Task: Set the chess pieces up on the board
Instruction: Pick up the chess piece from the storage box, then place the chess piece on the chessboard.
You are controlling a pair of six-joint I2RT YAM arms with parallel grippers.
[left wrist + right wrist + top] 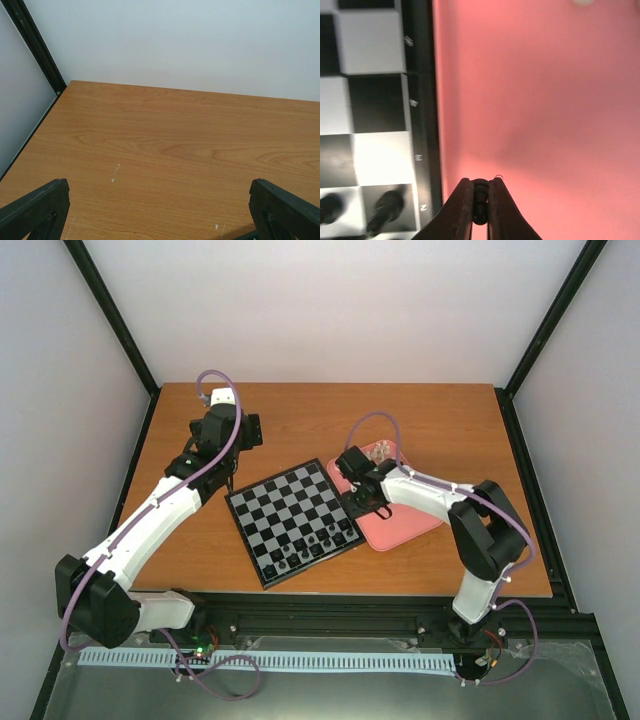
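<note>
The board [290,520] lies at the table's middle, turned a little, with several black chess pieces [318,545] along its near edge. My right gripper [366,506] is over the left part of the pink tray [405,525], beside the board's right edge. In the right wrist view the gripper [480,192] is shut on a small black chess piece [480,200] above the tray [535,100]; the board's edge [422,125] and two black pieces [385,207] show at left. My left gripper [232,478] hangs over bare table left of the board; its fingers [35,210] stand wide apart and empty.
Several cream-white pieces [380,453] lie at the tray's far end; one shows at the top of the right wrist view [582,2]. Black frame posts [110,320] and white walls enclose the wooden table [330,420].
</note>
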